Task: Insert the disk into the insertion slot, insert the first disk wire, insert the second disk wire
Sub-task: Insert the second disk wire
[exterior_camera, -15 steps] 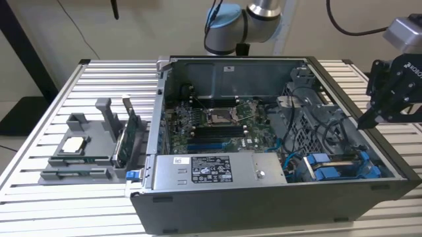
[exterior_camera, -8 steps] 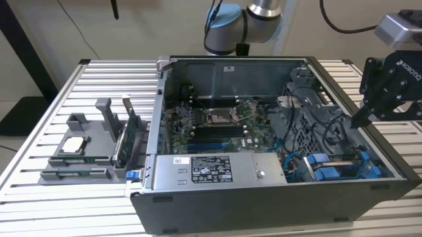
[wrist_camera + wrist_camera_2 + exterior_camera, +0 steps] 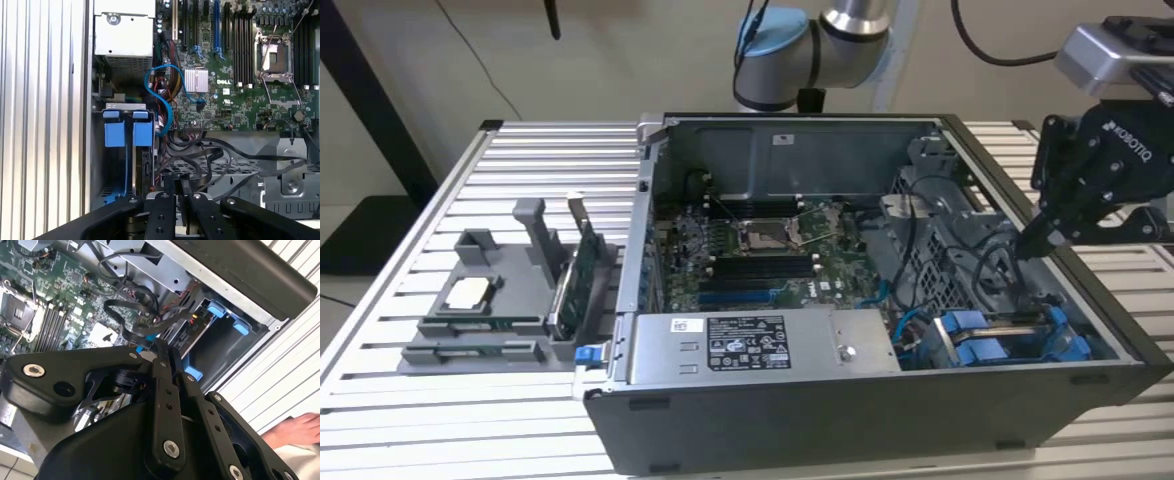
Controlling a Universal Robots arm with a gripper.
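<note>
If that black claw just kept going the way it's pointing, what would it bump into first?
Most likely the black cables draped over the grey metal cage: in the first wrist view they lie right ahead of the gripper. How near is hard to judge.

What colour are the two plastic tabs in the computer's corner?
Bright blue tabs, clearest in the first wrist view.

Arm [image 3: 781,45]: elbow joint at the exterior view's top;
Gripper [image 3: 1027,245]: angled downward;
Fingers [image 3: 165,385]: drawn together, tips touching
</note>
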